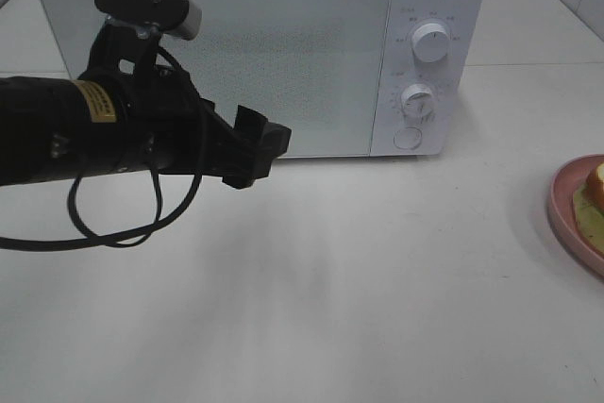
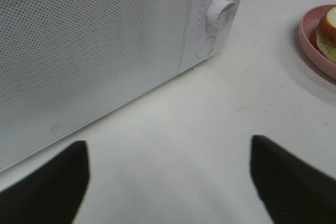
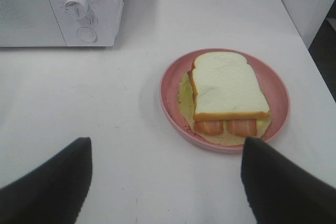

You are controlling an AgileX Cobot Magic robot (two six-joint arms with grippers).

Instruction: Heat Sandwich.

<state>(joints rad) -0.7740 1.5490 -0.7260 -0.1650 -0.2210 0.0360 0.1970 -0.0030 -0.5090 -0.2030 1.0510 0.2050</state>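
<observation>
I see the white table (image 1: pixel 377 271) running wide and bare in front of the microwave (image 1: pixel 283 54), whose door is shut flush along its front edge. My left arm (image 1: pixel 104 129) hangs over the table's left half, its gripper (image 2: pixel 168 182) just short of the door's lower edge, fingers (image 2: pixel 47 184) spread apart with nothing between them. At the table's right side the pink plate (image 3: pixel 173 85) sits well apart from the microwave, half cut off by the high view's frame. The sandwich (image 3: pixel 226 90) lies on it, filling poking past the crust. My right gripper (image 3: pixel 165 182) hovers near the plate, fingers (image 3: pixel 286 182) spread and empty.
</observation>
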